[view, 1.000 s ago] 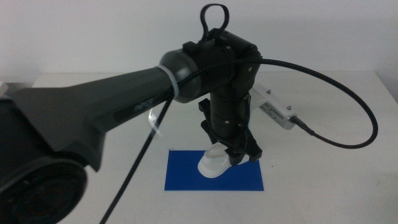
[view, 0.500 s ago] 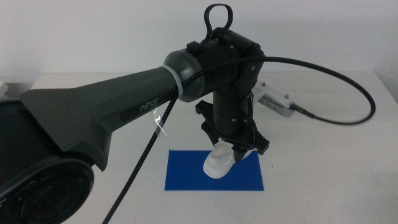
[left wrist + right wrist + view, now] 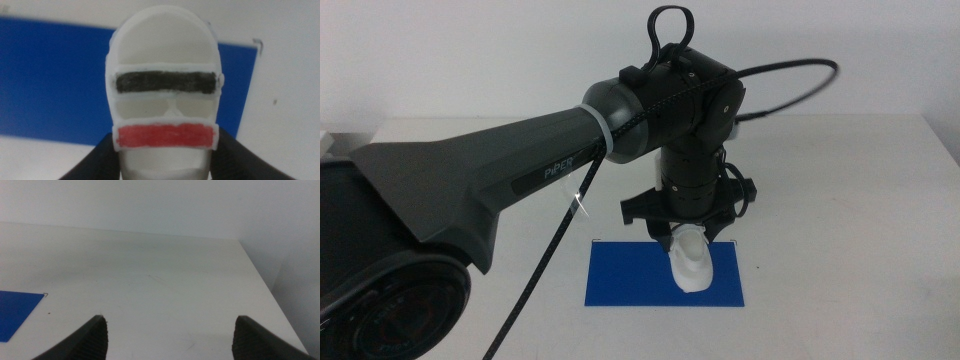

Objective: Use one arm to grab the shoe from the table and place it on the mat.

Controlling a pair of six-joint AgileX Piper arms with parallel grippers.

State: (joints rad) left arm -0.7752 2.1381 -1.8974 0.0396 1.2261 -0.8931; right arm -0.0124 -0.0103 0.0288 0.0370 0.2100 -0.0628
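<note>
My left gripper (image 3: 692, 236) clamps the shoe (image 3: 691, 262) near the mat (image 3: 620, 280) edge; releasing here, it may overhang, while the right gripper (image 3: 170, 330) waits spread wide.

The arm (image 3: 520, 170) overhangs the table's (image 3: 850, 200) left; its right lies open.

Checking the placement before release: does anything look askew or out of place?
The shoe looks askew, tipped and turned across the mat. The left gripper holds the shoe over the mat; the right gripper waits open above the table.
</note>
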